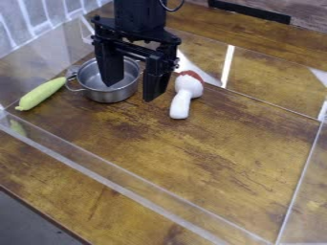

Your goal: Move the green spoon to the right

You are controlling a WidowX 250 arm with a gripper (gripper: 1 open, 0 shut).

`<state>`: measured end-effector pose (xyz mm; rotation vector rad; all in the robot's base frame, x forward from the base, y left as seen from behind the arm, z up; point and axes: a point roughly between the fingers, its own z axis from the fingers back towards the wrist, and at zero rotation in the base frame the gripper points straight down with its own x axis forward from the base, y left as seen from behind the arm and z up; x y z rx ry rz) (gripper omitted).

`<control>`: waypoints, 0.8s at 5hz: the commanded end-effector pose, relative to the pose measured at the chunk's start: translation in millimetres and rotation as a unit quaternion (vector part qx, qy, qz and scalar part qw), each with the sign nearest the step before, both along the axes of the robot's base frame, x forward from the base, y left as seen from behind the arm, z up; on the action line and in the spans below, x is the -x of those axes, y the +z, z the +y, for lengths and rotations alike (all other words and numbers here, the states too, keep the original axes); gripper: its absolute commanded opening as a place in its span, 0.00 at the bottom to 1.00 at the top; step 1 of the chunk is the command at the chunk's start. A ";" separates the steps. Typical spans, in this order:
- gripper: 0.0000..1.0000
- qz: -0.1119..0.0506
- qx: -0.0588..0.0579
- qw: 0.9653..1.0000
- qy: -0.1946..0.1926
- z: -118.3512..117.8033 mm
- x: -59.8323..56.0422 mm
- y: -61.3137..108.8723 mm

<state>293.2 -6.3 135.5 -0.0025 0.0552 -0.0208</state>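
The green spoon point(41, 93) is a small yellow-green tapered piece lying on the wooden table point(192, 153) at the left, beside the steel pot point(106, 86). My gripper point(133, 78) hangs straight down over the pot's right rim, open, with nothing between its black fingers point(156, 81). It stands well to the right of the spoon and apart from it. The left finger hides part of the pot's inside.
A white mushroom-shaped item with a red part point(186, 93) lies just right of the gripper. A clear plastic wall point(153, 187) runs along the front and right sides of the table. Bare wood lies in the middle and to the right.
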 end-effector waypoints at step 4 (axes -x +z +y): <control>1.00 -0.037 -0.020 0.996 0.076 76.9 0.7 0.0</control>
